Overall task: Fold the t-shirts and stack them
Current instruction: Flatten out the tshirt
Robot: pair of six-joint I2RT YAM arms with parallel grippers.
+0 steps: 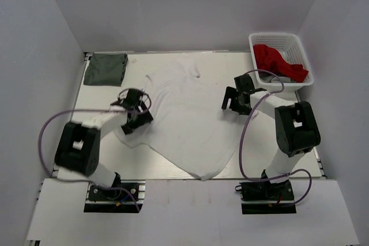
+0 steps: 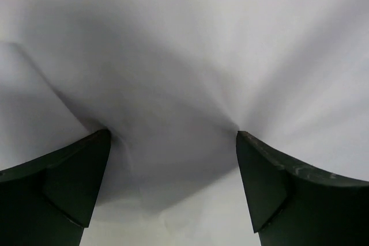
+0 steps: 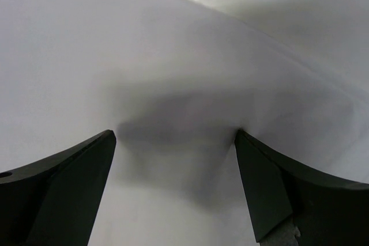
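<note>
A white t-shirt lies spread and rumpled across the middle of the table. My left gripper is open, its fingertips pressed down on the shirt's left edge; in the left wrist view the white cloth fills the frame between the dark fingers. My right gripper is open, fingertips down on the shirt's right edge; the cloth bunches between its fingers. A folded grey-green t-shirt lies at the back left. A red t-shirt lies in the basket.
A white plastic basket stands at the back right corner. White walls enclose the table on three sides. Purple cables loop from both arms over the table near the front.
</note>
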